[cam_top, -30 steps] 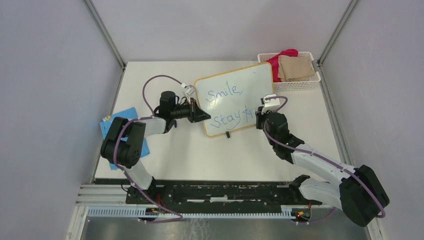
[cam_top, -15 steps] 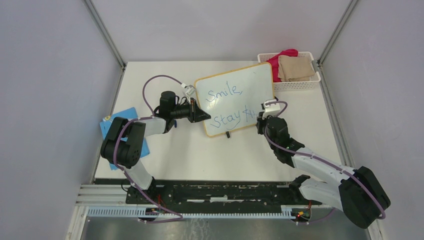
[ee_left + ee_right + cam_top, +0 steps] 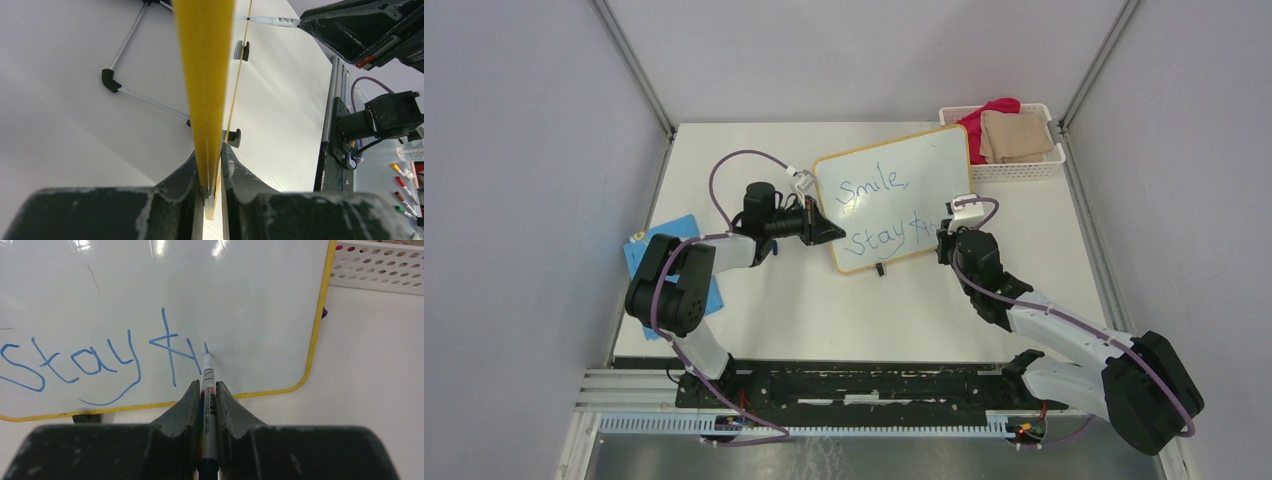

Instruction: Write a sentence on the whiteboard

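Now, whiteboard (image 3: 894, 195): yellow-framed, rectangular, white, propped on counter (image 3: 824, 310) beside perforated white basket (image 3: 1024, 170).
Left jaws: pinching its frame edge.
Right jaws: pinching slim white marker (image 3: 207, 390), tip on whiteboard.
Handling: likely light, stiff, slick; grip frame.

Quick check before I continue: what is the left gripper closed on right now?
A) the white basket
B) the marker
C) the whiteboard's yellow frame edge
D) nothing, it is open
C: the left wrist view shows the left gripper pinching the yellow edge of the whiteboard, while the marker sits in the right gripper.
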Robot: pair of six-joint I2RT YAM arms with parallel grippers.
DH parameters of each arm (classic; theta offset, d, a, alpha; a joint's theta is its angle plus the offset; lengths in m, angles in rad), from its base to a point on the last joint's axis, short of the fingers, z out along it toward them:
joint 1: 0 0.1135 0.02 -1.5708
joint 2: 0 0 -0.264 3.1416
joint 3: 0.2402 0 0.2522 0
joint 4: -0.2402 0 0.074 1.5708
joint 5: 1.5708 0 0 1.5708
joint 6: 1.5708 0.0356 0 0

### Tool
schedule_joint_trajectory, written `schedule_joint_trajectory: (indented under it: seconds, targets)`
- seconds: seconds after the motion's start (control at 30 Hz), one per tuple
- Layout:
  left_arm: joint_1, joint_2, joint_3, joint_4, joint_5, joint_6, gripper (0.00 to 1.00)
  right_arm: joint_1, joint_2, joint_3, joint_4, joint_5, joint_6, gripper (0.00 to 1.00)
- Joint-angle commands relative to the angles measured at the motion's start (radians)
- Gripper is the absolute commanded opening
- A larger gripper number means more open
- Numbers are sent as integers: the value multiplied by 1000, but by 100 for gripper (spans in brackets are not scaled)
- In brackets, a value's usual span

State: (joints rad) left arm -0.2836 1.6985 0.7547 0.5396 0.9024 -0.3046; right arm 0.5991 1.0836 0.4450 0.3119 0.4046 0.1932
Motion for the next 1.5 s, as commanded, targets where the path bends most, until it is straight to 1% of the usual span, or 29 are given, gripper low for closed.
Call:
schedule_joint_trajectory:
  seconds: [0.0,0.57,1.13,1.47]
  targets:
    - [-11,2,5,-87,-71,62,2,-6,9,67,38,14,-1,0]
    - [-12,3,5,-87,-70,63,2,-46,27,87,41,33,-15,0]
    - [-14,2,5,-87,-71,62,2,-52,-8,-5,30,12,7,0]
    - [-14,3,5,-87,-71,62,2,-52,-27,-15,6,22,13,0]
